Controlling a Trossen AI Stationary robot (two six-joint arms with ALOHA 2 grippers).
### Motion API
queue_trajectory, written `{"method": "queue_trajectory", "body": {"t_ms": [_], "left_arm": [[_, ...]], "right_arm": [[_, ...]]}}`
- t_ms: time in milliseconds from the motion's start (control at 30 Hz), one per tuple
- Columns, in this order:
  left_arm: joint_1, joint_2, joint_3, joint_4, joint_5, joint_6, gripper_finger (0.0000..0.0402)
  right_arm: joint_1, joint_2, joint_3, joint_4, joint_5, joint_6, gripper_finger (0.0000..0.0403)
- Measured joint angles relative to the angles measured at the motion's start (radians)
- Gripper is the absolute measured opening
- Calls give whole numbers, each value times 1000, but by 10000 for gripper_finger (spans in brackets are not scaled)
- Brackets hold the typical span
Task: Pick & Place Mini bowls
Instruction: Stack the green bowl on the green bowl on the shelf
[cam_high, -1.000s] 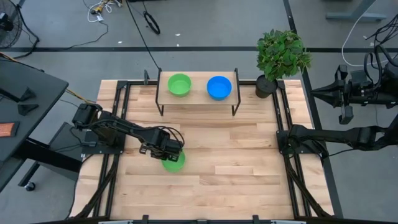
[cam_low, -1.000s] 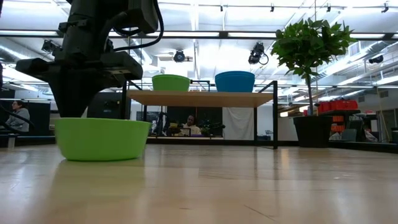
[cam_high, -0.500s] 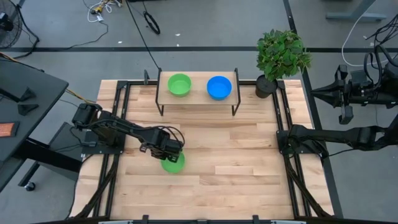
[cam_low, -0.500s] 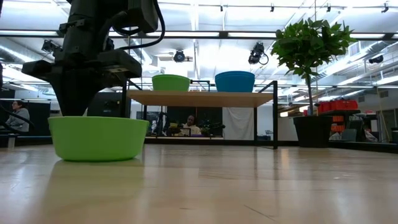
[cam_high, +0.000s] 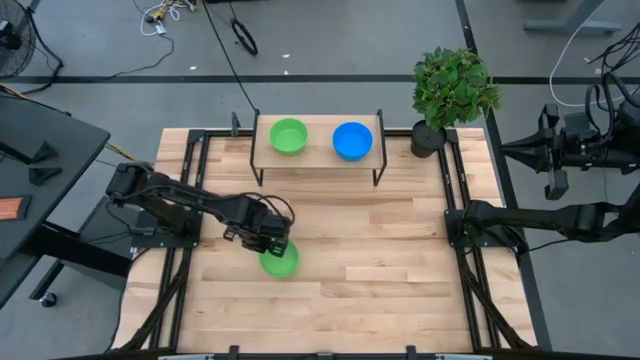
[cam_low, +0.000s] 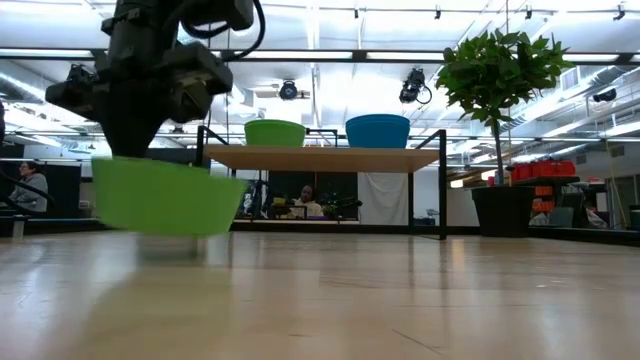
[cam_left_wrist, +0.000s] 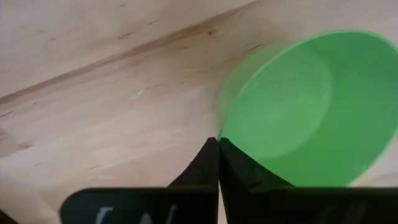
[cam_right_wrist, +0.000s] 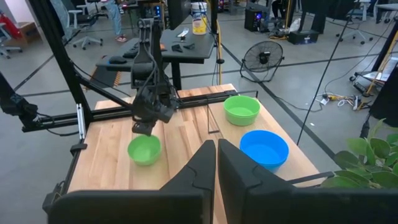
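We note left gripper (cam_high: 272, 240) clenched on rim of green mini bowl (cam_high: 280, 260), toward worktop's left edge. Bowl now lifted, tilted; earlier flat on worktop.

Green mini bowls (cam_high: 289, 135): two. Blue mini bowl (cam_high: 352, 140): one. Potted plant (cam_high: 455, 88): one.

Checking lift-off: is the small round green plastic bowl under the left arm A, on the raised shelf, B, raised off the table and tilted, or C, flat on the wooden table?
B: in the low view the small round green plastic bowl hangs tilted above the wooden table, gripped by the left gripper.
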Motion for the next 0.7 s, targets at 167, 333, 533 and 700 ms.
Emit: {"method": "queue_trajectory", "body": {"t_ms": [167,333,533,700], "left_arm": [[11,-45,0,-18,2,14,0],[35,-86,0,-23,2,24,0],[86,-151,9,-30,-6,43,0],[143,-191,71,-73,-47,99,0]], "right_arm": [[0,0,0,0,0,0,23],[0,0,0,0,0,0,23],[0,0,0,0,0,0,23],[0,0,0,0,0,0,23]]}}
